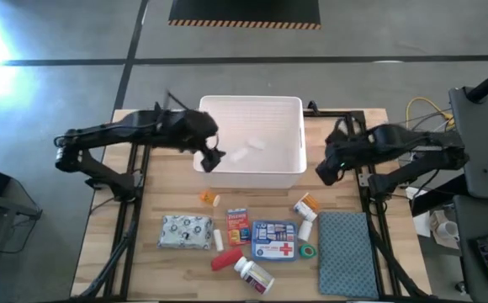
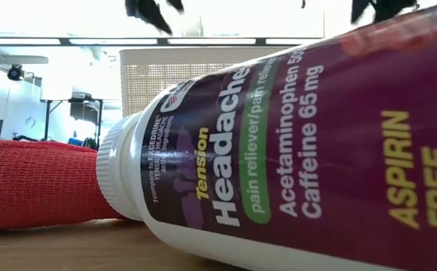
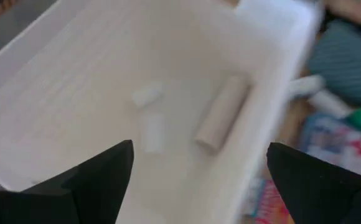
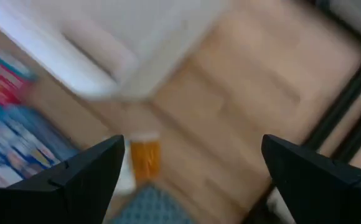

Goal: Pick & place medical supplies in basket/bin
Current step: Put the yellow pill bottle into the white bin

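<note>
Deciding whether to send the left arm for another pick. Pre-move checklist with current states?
1. Left gripper empty and open: ok; its fingers stand wide apart over the bin with nothing between them.
2. Last items landed inside the bin: ok; white pieces lie on its floor.
3. Right gripper clear of the left arm's path: ok; open, it hangs off the bin's right side, above bare table.
4. Supplies left to pick: ok; the grey patterned pack, red-cross pouch, orange vial and others remain on the table.
5. Bin square on the table: ok.
6. Pill bottle orientation: lying on its side, ok for a side grasp.
</note>
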